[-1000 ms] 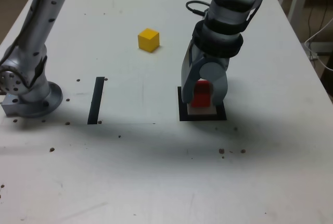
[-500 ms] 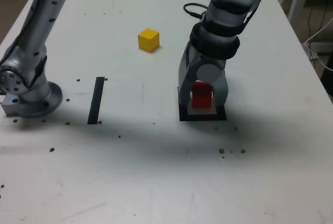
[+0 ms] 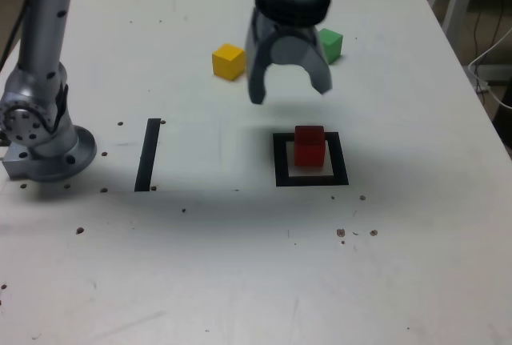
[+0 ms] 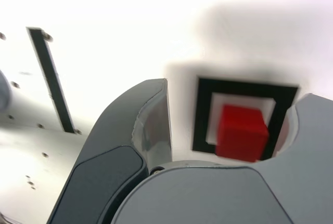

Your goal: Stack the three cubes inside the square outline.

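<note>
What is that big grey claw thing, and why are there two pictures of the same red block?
The grey thing is a robot arm, and the claw at its end is its gripper, which it uses like fingers. Right now the claw is open and holds nothing.

One picture is taken by a camera standing off to the side, looking down at the whole white table. The other comes from a small camera on the robot's wrist, so you look out between the two grey fingers.

On the table sits a red cube inside a square outline of black tape. Farther back lie a yellow cube and a green cube. There is also a straight black tape strip on the exterior view's left, near the arm's round base.
</note>
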You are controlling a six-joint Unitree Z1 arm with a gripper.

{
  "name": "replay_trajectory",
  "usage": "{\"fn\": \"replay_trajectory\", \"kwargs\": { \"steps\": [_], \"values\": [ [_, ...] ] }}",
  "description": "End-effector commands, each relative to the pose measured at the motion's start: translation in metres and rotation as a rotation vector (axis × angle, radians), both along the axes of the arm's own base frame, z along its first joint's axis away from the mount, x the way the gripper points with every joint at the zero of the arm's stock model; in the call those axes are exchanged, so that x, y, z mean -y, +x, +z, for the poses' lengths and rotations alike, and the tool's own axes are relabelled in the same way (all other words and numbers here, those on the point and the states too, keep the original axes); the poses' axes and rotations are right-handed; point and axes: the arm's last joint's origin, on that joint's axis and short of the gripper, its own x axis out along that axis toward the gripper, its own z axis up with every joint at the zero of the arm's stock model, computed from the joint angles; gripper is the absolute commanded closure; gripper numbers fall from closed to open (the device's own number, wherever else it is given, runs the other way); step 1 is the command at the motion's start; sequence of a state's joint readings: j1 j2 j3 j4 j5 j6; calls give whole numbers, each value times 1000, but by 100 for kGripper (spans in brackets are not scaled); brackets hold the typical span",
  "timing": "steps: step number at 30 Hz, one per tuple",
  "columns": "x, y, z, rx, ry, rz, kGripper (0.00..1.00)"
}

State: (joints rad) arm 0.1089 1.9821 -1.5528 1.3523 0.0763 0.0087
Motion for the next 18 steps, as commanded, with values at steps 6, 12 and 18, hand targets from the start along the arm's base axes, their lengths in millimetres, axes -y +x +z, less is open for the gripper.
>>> {"fn": "replay_trajectory", "kwargs": {
  "steps": [6, 12, 18],
  "values": [
    [-39, -33, 6, -18, 8, 59, 3],
    [-69, -49, 1, -29, 2, 168, 3],
    [-95, -61, -5, -28, 4, 309, 3]
  ]
}}
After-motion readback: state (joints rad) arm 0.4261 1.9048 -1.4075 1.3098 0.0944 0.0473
